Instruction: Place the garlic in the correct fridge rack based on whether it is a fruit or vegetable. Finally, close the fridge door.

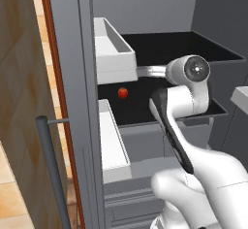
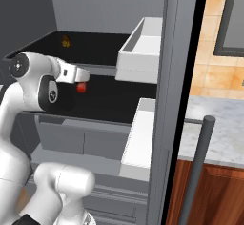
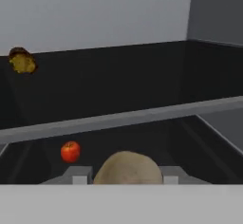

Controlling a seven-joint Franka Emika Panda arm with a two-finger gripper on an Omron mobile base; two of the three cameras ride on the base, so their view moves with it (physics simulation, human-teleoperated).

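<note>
Open grey fridge (image 1: 72,77) with two black shelves. The upper one, the fridge rack (image 1: 193,46), carries one small yellow-brown item (image 2: 66,40) near its back wall, seen at 10 o'clock in the hand view. The lower shelf (image 1: 140,106) carries one small red round fruit (image 1: 123,92), at 8 o'clock in the hand view. Two white door bins (image 1: 114,53) are mounted on the open door, one above the other; one dark bar handle (image 1: 51,170) stands in front. The gripper (image 3: 127,174) sits about level with the upper shelf's front edge, its two fingers pinching the garlic (image 3: 127,168), one tan lump at 6 o'clock between the fingertips (image 3: 79,175).
</note>
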